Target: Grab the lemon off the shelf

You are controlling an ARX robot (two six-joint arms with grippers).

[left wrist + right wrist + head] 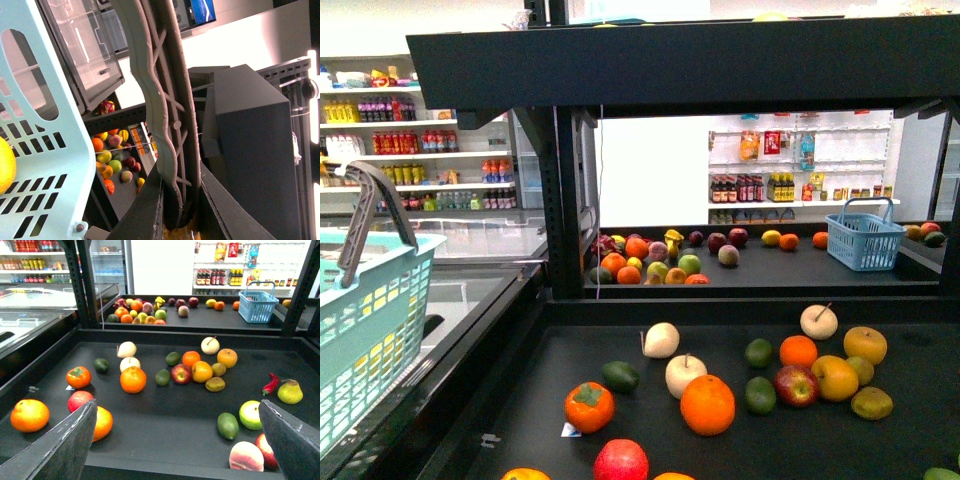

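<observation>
Frontally, no pincer to be seen. At the left edge, a pale green basket (370, 320) with its grey handle (365, 215) raised, close beside the black shelf (570, 440). Scattered over the near deck: an orange (708, 404), a red apple (796, 385), a lime (759, 352) and other fruit. On the far deck, more fruit and a blue basket (863, 236). Cannot single out the lemon from here.

From the left wrist: left pincer (177, 215) closed around the handle (160, 100), with dark fingers (142, 210) on either side of it. Close by, through the slots of the basket (50, 125) wall, only a sliver of bright yellow at the picture's edge. Looks to be the lemon (4, 165), lying inside the basket, near the pincer but not in its grip.

From the right wrist: right pincer (180, 440) spread wide and holding nothing, fingers (65, 445) hanging over the front of the shelf (170, 420), clear of every fruit there.
</observation>
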